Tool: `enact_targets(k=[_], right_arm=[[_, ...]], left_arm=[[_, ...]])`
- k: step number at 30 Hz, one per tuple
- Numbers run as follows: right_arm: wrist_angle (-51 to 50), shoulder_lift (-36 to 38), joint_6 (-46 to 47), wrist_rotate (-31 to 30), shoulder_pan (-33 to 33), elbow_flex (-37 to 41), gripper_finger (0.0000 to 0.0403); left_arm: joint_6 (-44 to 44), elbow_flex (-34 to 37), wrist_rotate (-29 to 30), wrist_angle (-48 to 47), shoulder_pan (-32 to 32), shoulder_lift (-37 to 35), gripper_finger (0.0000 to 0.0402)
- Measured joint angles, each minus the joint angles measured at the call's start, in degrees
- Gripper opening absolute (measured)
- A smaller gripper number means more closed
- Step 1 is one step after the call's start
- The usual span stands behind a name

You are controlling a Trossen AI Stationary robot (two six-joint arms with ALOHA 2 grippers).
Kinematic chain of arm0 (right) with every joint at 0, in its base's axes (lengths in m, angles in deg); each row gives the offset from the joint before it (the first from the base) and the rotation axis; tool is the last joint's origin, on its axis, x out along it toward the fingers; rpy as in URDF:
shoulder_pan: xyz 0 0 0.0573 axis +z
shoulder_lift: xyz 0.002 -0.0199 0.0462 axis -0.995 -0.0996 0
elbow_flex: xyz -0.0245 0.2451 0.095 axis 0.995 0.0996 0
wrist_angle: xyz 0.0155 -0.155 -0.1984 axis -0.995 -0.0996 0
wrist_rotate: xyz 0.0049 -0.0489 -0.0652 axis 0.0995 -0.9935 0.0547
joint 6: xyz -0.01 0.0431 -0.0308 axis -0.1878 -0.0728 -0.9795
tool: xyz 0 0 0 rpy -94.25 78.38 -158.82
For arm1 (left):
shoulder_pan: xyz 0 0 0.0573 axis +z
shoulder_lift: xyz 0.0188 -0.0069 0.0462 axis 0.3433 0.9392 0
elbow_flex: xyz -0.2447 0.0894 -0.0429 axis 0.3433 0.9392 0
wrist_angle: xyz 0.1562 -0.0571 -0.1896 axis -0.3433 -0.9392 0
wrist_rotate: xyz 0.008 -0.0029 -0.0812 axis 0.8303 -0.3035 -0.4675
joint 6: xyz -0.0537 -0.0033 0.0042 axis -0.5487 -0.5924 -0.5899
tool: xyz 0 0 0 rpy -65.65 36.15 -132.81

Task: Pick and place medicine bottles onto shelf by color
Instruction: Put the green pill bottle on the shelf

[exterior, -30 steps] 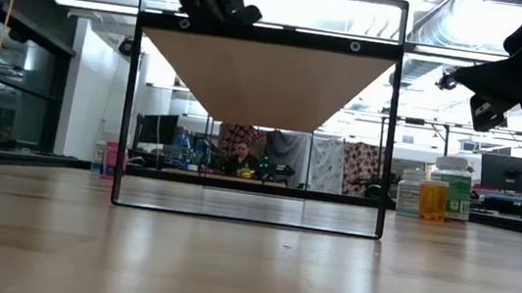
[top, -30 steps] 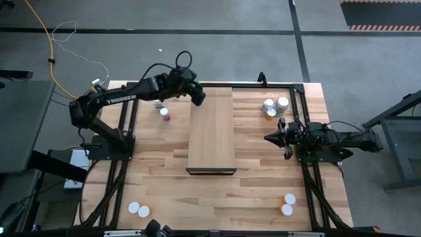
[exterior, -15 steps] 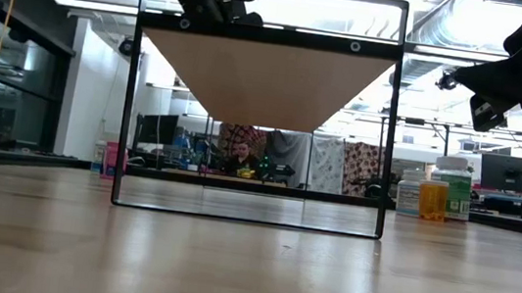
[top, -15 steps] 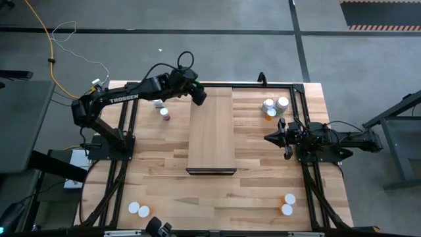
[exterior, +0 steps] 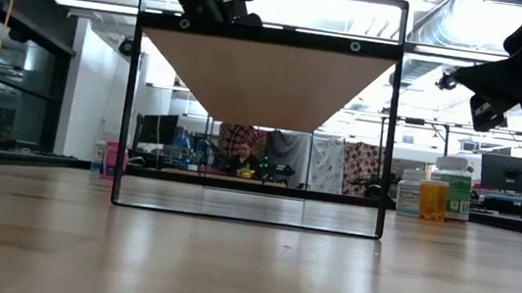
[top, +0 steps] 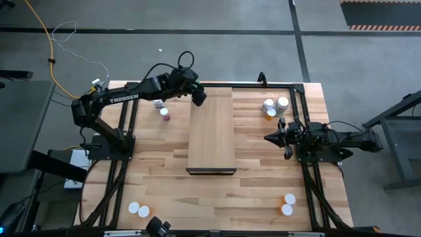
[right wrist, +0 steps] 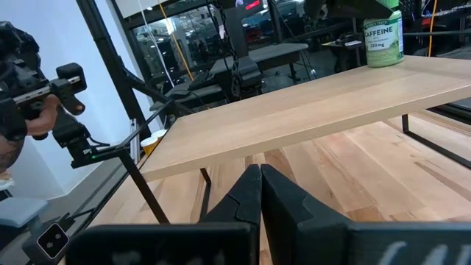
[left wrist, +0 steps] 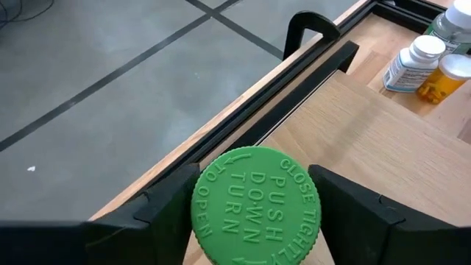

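Note:
The green-capped medicine bottle [left wrist: 255, 207] stands upright on the far left corner of the pale wood shelf [top: 212, 128]; the right wrist view shows its green body [right wrist: 383, 33] resting by its base on the board. My left gripper [top: 197, 97] slants down over it, one finger close on each side of the cap. My right gripper [top: 268, 138] waits shut to the right of the shelf, holding nothing. My left gripper comes at the green-capped bottle from the table's left, slanting down, with a finger [left wrist: 165, 213] on either side of the cap. I cannot tell whether the fingers touch the bottle. The bottle stands upright on the shelf.
White-capped bottles, one orange, stand at the far right [top: 274, 106]. A pinkish one [top: 164, 113] and a white one stand left of the shelf. Pairs sit near the front left [top: 138, 210] and front right [top: 288, 204]. A black frame [exterior: 131, 92] carries the shelf above the tabletop.

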Motion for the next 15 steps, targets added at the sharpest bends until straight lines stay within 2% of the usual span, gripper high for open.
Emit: enact_targets(k=[5, 15], right_arm=[[0.02, 0.0, -0.02, 0.0, 0.02, 0.0, 0.0], [0.02, 0.0, -0.02, 0.0, 0.02, -0.02, 0.0]], left_arm=[[0.0, 0.02, -0.2, 0.01, 0.01, -0.19, 0.0261], [0.08, 0.02, -1.53, 0.87, 0.09, -2.7, 0.0262]])
